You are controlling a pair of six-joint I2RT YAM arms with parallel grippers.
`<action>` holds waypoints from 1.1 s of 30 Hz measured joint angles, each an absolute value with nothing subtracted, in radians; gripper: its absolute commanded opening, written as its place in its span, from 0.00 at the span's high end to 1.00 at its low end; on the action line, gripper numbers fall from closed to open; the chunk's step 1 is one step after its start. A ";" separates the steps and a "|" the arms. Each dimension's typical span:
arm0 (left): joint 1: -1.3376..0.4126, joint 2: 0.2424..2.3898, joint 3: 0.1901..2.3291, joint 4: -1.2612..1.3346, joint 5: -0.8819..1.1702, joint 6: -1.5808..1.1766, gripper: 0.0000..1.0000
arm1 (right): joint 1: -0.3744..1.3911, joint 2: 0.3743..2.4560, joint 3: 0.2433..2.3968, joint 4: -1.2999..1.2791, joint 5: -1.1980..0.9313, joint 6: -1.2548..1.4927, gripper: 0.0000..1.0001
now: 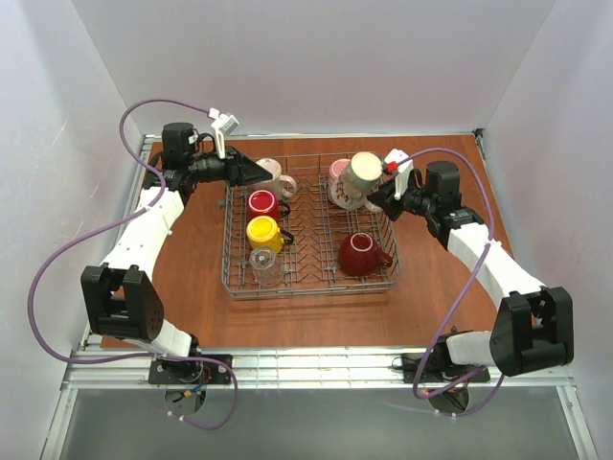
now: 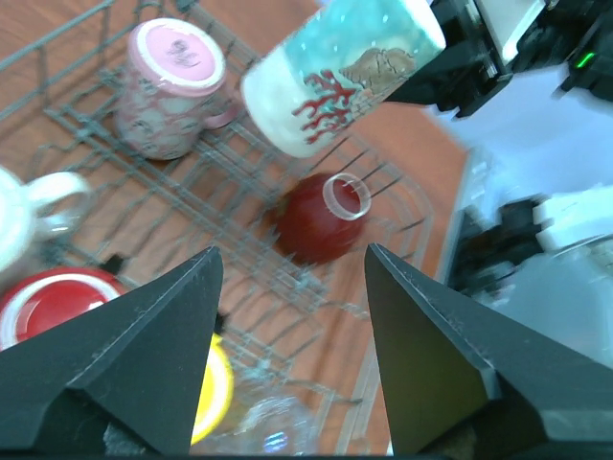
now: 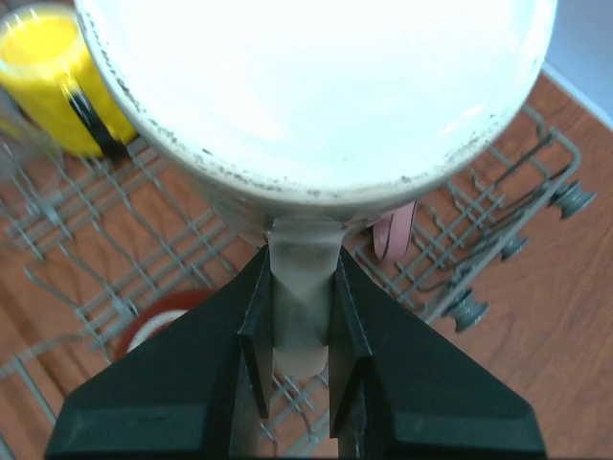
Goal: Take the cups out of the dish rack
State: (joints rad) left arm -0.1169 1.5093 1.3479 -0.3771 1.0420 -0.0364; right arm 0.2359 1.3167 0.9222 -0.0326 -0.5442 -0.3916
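The grey wire dish rack [image 1: 311, 286] sits mid-table. My right gripper [image 1: 384, 189] is shut on the handle [image 3: 302, 287] of a beige mug [image 1: 363, 176], held tilted over the rack's back right corner; its white inside [image 3: 316, 86] fills the right wrist view. In the left wrist view this mug [image 2: 335, 77] shows a coral pattern. My left gripper [image 1: 259, 171] is open and empty over the rack's back left, beside a cream mug [image 1: 280, 180]. In the rack are a pink mug [image 1: 337, 172], red mug [image 1: 261, 203], yellow mug [image 1: 263, 232], clear glass [image 1: 266, 266] and dark red mug [image 1: 359, 254].
The rack stands on a brown tabletop [image 1: 192, 278] with bare wood to its left, right and front. White walls enclose the table on three sides. Purple cables [image 1: 57, 259] loop beside both arms.
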 measured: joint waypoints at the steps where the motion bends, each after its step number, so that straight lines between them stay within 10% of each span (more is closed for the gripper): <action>1: -0.118 1.510 1.349 -0.355 1.048 -0.085 0.42 | 0.236 1.307 0.922 0.001 -0.551 -0.345 0.99; 15: -0.186 1.580 1.370 0.121 1.123 -0.735 0.36 | 0.337 1.322 0.920 0.633 -0.541 0.301 0.99; 33: -0.186 1.636 1.348 0.598 1.129 -1.140 0.47 | 0.452 1.419 0.927 0.824 -0.511 0.490 0.99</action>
State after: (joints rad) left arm -0.1860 1.6356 1.3476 0.5976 1.1294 -1.1400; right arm 0.4522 1.4193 0.9272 0.8238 -0.5110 0.4900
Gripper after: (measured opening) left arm 0.532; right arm 0.155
